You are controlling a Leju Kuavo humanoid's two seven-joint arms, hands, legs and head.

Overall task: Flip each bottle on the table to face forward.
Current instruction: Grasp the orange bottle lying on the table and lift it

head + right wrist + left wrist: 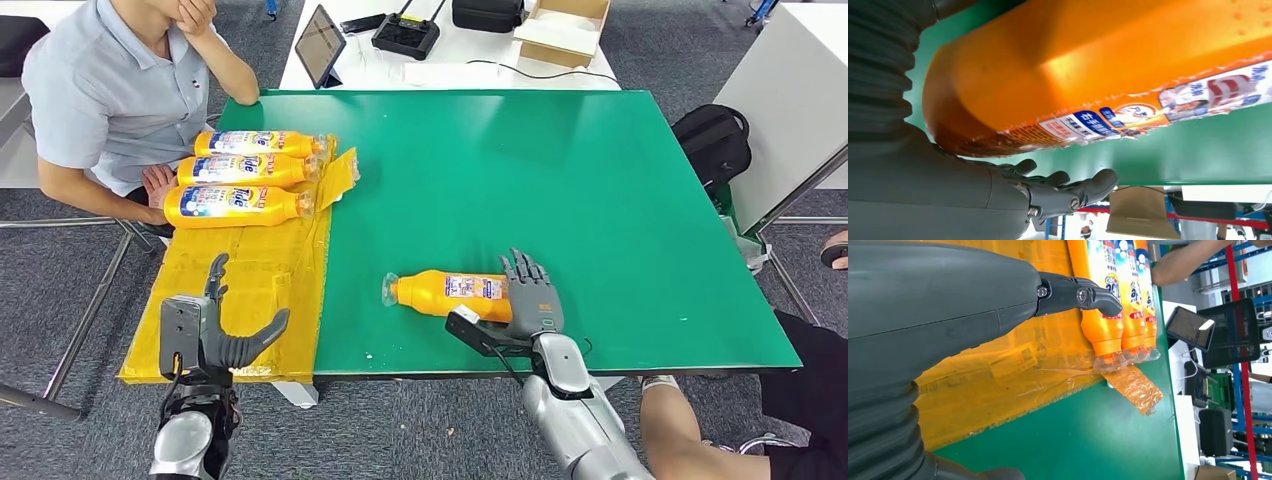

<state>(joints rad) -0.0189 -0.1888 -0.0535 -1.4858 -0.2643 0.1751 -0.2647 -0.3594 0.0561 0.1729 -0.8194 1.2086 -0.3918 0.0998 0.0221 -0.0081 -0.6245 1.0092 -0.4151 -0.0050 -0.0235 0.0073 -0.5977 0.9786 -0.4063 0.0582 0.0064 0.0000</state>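
The left hand [222, 325] hangs open over the yellow sheet [250, 290], near three bottles [240, 171] lying together. On the green table [560, 180], the right hand [527, 300] is open against one lying bottle [450, 292] at its base.

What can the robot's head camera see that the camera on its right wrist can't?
The head view alone takes in three orange bottles lined up on the yellow sheet, a seated person, and the left hand open over the sheet. The right wrist view alone gives the close underside label on the lone bottle. Both share that bottle, the right hand against its base, and the green table.
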